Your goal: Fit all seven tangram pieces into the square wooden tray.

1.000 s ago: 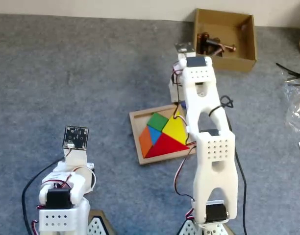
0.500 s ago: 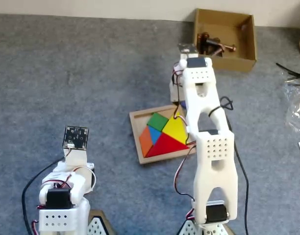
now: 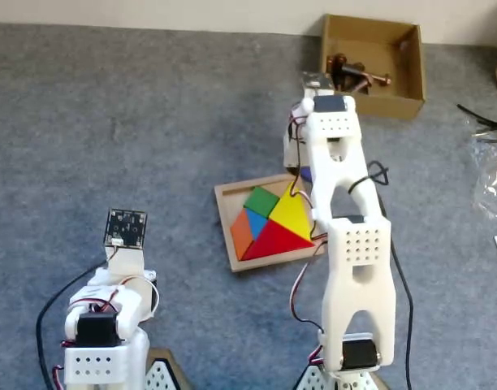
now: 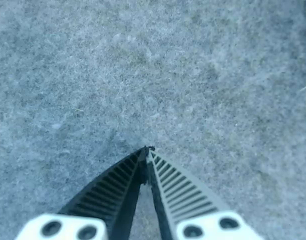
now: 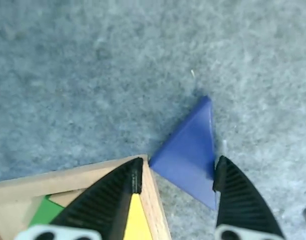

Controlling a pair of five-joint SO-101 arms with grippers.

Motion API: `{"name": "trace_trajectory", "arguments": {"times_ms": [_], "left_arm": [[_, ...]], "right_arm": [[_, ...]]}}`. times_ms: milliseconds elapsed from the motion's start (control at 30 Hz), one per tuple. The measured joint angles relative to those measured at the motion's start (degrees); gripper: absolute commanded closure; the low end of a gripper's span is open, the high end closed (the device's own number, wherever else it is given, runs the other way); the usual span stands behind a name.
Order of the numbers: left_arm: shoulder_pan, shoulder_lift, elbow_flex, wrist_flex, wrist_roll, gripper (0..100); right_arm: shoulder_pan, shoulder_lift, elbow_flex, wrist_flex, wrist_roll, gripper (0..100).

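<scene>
While spread, gripper (image 5: 179, 166) astride blue triangle (image 5: 190, 145)

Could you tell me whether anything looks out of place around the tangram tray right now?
Yes: a blue triangle lies on the grey carpet just outside a corner of the wooden tray, not inside with the other pieces. The right pincer stands open around it.

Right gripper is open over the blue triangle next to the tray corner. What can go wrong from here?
1. One finger of the right gripper sits over the rim of the tray; coming down, it may hit the wood and shift the tray.
2. The blue triangle lies flat on the carpet; closing fingers may push it instead of gripping.
</scene>
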Motion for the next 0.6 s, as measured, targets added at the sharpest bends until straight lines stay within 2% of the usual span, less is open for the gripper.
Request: {"name": "trace_trajectory", "arguments": {"times_ms": [333, 600], "left_arm": [[0.0, 0.0, 0.0, 0.0, 0.0, 99], [0.0, 0.0, 0.0, 0.0, 0.0, 99]], "right_arm": [[4.4, 0.97, -2.46, 0.18, -0.09, 78.1], [4.75, 1.05, -3.69, 1.49, -0.09, 78.1]]}}
